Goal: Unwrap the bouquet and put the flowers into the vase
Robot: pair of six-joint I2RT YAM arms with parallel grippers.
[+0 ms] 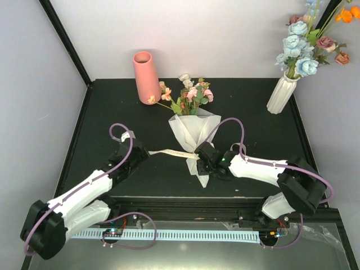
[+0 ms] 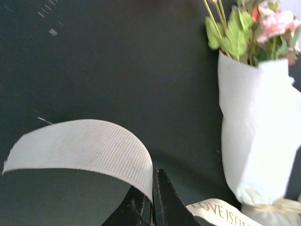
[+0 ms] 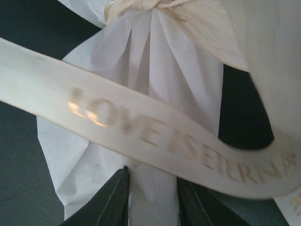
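Left gripper point(image 2: 154, 178) of mine pinches the ribbon point(image 2: 89, 146) tight; my right gripper point(image 3: 151, 176) squeezes the bouquet point(image 1: 194, 128) by its paper end. It lies on the table point(image 1: 112, 112) near the vase point(image 1: 146, 76), knot tied, paper on, flowers point(image 1: 194, 93) not in the vase yet.

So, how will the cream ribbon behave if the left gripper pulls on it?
Probably floppy: the ribbon curls in a loose arc from the left gripper. Likely very light, as it holds that arc unsupported. It may drag the bouquet, because it is knotted around the paper wrap.
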